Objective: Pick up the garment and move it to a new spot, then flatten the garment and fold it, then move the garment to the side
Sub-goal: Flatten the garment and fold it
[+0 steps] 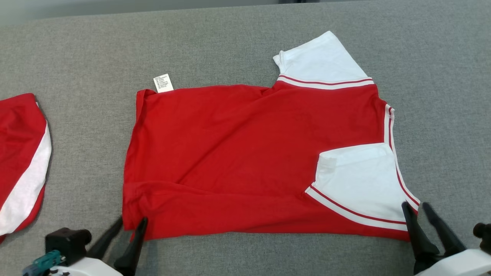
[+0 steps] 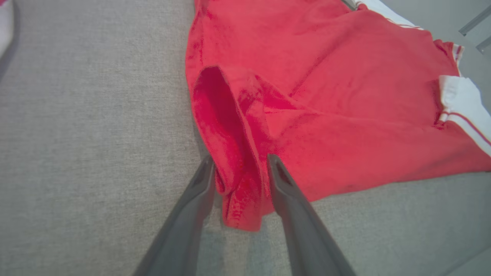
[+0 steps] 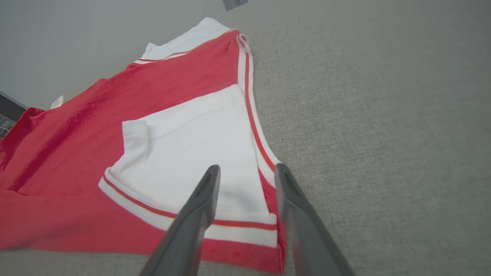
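Grey woven tabletop (image 1: 245, 46) runs across the head view, with a paler smooth strip (image 1: 115, 9) beyond its far edge. The red garment (image 1: 238, 153) lies spread at centre, its near white sleeve (image 1: 360, 180) turned onto the red body, and a second red-and-white garment (image 1: 19, 161) lies well apart at the left edge. Left tool (image 1: 133, 219): fingers apart, astride the garment's bunched near-left corner, a raised fold of cloth between them. Right tool (image 1: 414, 205): fingers apart at the near-right corner beside the white sleeve, gripping nothing. Small white label (image 1: 163, 82) sticks out at the far-left edge.
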Controlling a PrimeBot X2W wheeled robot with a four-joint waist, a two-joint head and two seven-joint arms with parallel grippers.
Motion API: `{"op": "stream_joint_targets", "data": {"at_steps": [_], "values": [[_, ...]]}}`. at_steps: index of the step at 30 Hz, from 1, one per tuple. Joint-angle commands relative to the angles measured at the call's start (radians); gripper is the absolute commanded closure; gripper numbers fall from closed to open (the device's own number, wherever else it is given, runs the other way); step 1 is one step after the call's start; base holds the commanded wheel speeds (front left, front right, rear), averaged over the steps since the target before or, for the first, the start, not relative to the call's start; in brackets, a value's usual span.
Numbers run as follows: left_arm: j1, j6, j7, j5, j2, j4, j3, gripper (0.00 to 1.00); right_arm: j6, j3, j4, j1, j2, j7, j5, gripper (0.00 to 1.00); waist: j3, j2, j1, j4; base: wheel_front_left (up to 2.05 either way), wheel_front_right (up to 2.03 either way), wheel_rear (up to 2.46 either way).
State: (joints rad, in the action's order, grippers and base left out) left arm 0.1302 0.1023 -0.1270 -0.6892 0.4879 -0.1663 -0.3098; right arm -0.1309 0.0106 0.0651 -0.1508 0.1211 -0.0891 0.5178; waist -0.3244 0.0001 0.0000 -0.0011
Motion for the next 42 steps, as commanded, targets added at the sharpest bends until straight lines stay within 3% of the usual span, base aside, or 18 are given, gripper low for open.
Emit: {"op": "stream_joint_targets", "data": {"at_steps": [1,7,14,19,25,32,37,39,42], "values": [[-0.021,0.017,0.035,0.007,-0.016,0.002,0.016,0.0,0.0,0.019,0.002,0.033,0.003,0.021,-0.024,0.0,0.003,-0.0001,0.0,0.001,0.0,0.0,0.0],[-0.073,0.045,0.158,0.038,-0.075,-0.004,0.046,0.0,0.0,0.028,0.061,0.091,0.015,0.09,-0.055,0.0,0.012,-0.0001,0.0,0.004,0.0,0.0,0.0],[-0.176,0.07,0.303,0.119,-0.113,0.017,0.064,0.0,0.0,0.035,0.143,0.164,0.023,0.167,-0.196,0.0,0.035,-0.0001,0.0,0.005,0.0,0.0,0.0],[-0.212,0.086,0.317,0.163,-0.11,0.042,0.051,0.0,0.0,0.024,0.157,0.162,0.006,0.16,-0.258,0.0,0.053,-0.0001,0.0,0.006,0.0,0.0,0.0],[-0.231,0.098,0.309,0.179,-0.111,0.057,0.041,0.0,0.0,0.013,0.165,0.153,-0.011,0.153,-0.25,0.0,0.049,-0.0001,0.0,0.002,0.0,0.0,0.0],[-0.396,0.031,0.268,0.19,-0.086,0.104,0.01,0.0,0.0,-0.007,0.163,0.182,-0.019,0.147,-0.234,0.0,0.0,-0.0001,0.0,-0.019,0.0,0.0,0.0],[-0.572,-0.047,0.153,0.156,-0.076,0.289,-0.022,0.0,0.0,-0.032,0.143,0.212,-0.022,0.161,-0.222,0.0,-0.049,-0.0001,0.0,-0.06,0.0,0.0,0.0],[-0.662,-0.098,0.089,0.135,-0.069,0.427,-0.04,0.0,0.0,-0.042,0.122,0.229,-0.027,0.171,-0.212,0.0,-0.078,-0.0001,0.0,-0.082,0.0,0.0,0.0],[-0.739,-0.13,0.048,0.121,-0.066,0.548,-0.045,0.0,0.0,-0.051,0.1,0.239,-0.029,0.184,-0.203,0.0,-0.102,-0.0001,0.0,-0.098,0.0,0.0,0.0]]}}
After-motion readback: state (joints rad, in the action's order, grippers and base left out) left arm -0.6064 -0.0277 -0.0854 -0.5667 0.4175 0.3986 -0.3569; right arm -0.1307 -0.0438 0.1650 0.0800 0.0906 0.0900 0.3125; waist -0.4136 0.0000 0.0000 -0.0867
